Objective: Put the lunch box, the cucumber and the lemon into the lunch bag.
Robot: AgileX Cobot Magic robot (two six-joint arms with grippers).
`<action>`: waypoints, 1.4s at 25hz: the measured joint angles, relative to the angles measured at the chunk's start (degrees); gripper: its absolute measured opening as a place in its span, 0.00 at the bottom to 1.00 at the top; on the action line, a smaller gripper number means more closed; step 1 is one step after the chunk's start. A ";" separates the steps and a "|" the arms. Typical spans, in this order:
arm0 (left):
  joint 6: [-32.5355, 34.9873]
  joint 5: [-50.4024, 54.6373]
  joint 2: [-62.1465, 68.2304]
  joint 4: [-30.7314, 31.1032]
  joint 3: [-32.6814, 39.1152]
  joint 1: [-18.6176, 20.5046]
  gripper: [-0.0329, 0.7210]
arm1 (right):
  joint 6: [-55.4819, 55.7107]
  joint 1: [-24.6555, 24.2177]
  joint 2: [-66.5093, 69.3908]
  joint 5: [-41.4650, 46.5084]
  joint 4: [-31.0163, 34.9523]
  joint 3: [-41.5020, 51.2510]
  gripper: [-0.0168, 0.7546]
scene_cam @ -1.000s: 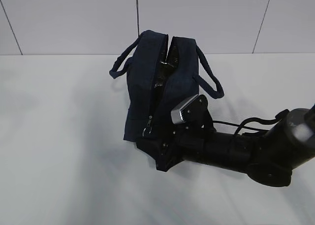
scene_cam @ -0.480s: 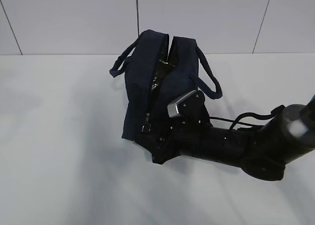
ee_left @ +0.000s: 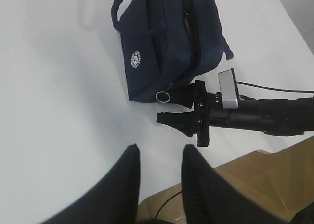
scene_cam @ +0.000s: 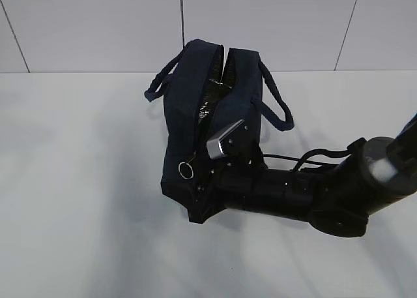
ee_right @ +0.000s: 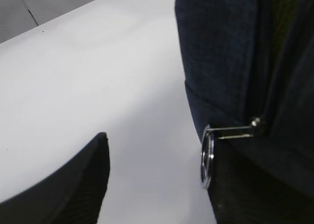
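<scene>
The white tabletop (scene_cam: 71,200) is the biggest thing here, and it has lots of bare room to the left of the bag and in front of it. At the back it meets a pale wall (scene_cam: 98,24). In the left wrist view its near edge shows, with a brown floor (ee_left: 255,185) below. The lunch bag (scene_cam: 195,102) stands upright near the middle of the tabletop, toward the back. It is dark navy, with one loop handle (scene_cam: 159,83) flopping out on its left side and another on its right. The top zipper is open along most of its length, and something shiny and dark shows in the gap. You cannot see what is inside. A small white round logo (ee_left: 136,60) sits on the bag's side. The right arm (scene_cam: 313,193) is black and reaches in low from the right, lying close over the tabletop. Its right pincer (scene_cam: 199,200) is at the near end of the bag, with its fingers spread and one finger close against the fabric. The metal ring pull (scene_cam: 186,170) hangs at that near end, just beside the finger. The left pincer (ee_left: 158,185) hangs high above the tabletop, fingers spread and pinching nothing.
</scene>
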 joint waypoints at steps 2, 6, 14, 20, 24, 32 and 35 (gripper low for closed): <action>0.00 0.00 0.00 0.00 0.00 0.00 0.32 | 0.04 0.00 0.00 -0.13 0.75 0.00 0.62; 0.00 0.00 0.00 0.00 0.00 0.00 0.32 | 0.13 0.00 0.00 -0.13 3.17 0.00 0.57; 0.00 0.00 0.00 -0.13 0.00 0.00 0.32 | 0.13 0.00 0.00 1.51 4.14 0.00 0.28; 0.00 0.00 0.00 -0.13 0.00 0.00 0.32 | 0.42 0.00 0.00 3.61 4.88 0.00 0.11; 0.00 0.10 0.00 -0.13 0.00 0.00 0.32 | 3.78 0.00 0.00 4.13 5.21 0.00 0.02; 0.00 2.74 3.22 -0.17 0.00 0.00 0.32 | 9.09 0.00 0.00 6.90 5.32 0.00 0.02; 0.35 4.47 6.00 -0.26 0.00 0.00 0.32 | 10.50 0.00 -1.02 8.55 4.14 0.00 0.02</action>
